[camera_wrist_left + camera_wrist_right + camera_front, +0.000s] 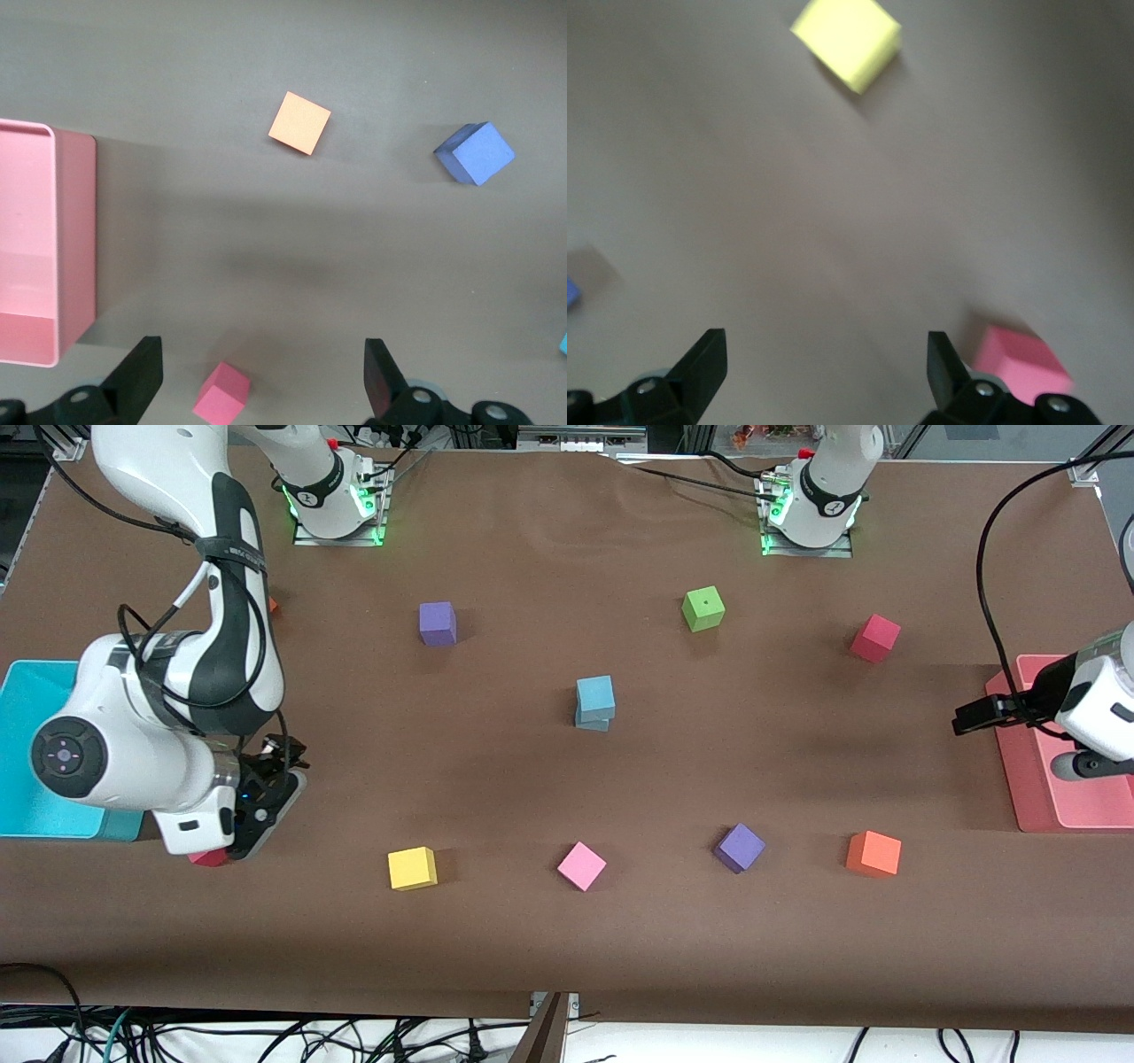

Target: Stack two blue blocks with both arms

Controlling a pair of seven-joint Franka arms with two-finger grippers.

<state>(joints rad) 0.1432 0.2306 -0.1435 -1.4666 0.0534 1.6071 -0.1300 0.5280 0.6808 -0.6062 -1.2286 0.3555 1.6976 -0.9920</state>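
Brown table (567, 797), stacked blue blocks (594, 703) midway between open tools

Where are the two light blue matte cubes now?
In the front view, the two light blue matte cubes stand stacked mid-table, nearer the camera than the green cube and untouched by either gripper.

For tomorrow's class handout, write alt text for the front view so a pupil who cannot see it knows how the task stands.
Two light blue blocks stand stacked mid-table, the upper one slightly askew. Both grippers are open and empty: the right gripper near the cyan bin, the left gripper at the pink tray. Purple, green, red, yellow, pink and orange cubes lie scattered around.
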